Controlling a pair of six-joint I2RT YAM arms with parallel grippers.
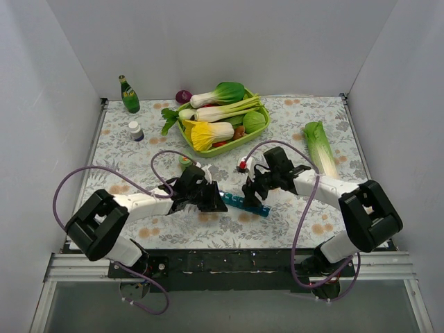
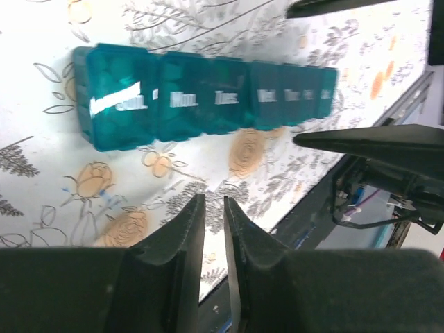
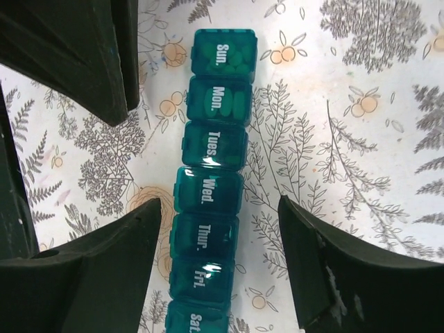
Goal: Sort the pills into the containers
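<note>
The containers [image 1: 247,203] are one teal strip of day-marked boxes, all lids down, lying on the flowered cloth between my two grippers. Pale pills [image 3: 232,60] show through the Sun and Mon lids. My right gripper [image 3: 218,202] stands open, its fingers either side of the Thur box without touching it. My left gripper [image 2: 214,205] hovers just beside the strip [image 2: 208,97], near its Sun end. Its fingers are almost together, with only a thin slit and nothing between them. From above, the left gripper [image 1: 214,201] and right gripper [image 1: 254,194] are close together.
A lime-green basket [image 1: 208,150] of vegetables sits at the back centre. A green bottle [image 1: 128,95] and a small white bottle [image 1: 136,130] stand at the back left. A leafy stalk [image 1: 320,147] lies at the right. A small green-capped jar [image 1: 186,161] is behind my left gripper.
</note>
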